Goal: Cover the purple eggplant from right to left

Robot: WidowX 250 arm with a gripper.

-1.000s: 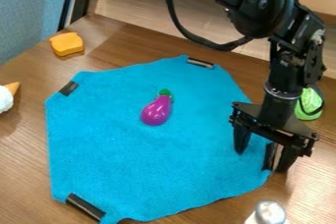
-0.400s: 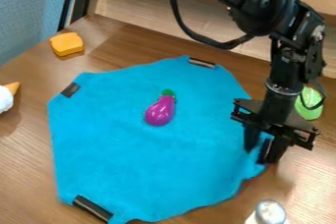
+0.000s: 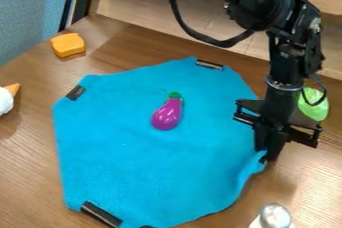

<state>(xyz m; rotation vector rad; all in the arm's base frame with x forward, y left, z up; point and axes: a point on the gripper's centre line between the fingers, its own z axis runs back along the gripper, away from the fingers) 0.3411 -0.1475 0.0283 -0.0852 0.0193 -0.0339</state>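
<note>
Gripper pressed together, I pinch a fold of the blue cloth at its right edge in the camera view. Well apart from my grip — leftward and farther up the picture — the purple toy eggplant lies on the cloth, green cap toward the top.

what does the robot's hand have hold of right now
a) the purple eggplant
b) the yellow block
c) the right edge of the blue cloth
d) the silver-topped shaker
c, the hand is closed on the blue cloth at its bunched-up right edge
</note>
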